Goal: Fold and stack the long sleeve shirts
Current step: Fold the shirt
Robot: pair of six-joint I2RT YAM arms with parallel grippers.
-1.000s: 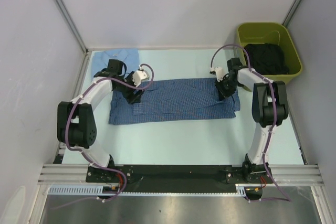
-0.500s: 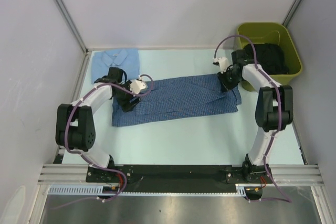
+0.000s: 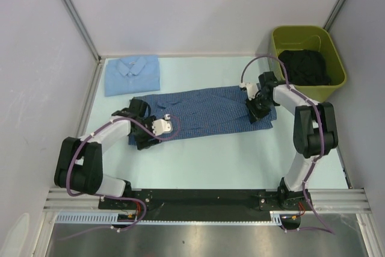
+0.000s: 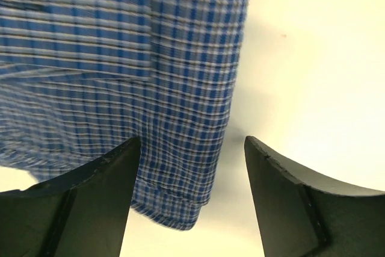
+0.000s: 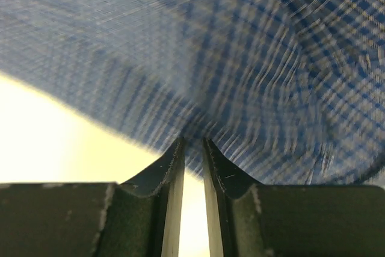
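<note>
Currently the checked blue shirt [image 3: 204, 109] lies spread across the middle of the counter [image 3: 210, 164]. The pale blue shirt [image 3: 132, 75] sits folded in the far left corner, apart from it. The left gripper [image 3: 144, 138] is at the checked shirt's near left corner, its jaws wide apart with the hem in the gap. The right gripper [image 3: 255, 111] is clamped on a pucker of checked cloth near the shirt's right end, near a green bin [image 3: 278, 43] of dark clothes [image 3: 305, 67].

Top view is lit evenly and brightly, shadows kept faint. At right wrist the checked shirt [image 5: 240, 58] is blurred; worktop [image 4: 313, 58] is overexposed.
</note>
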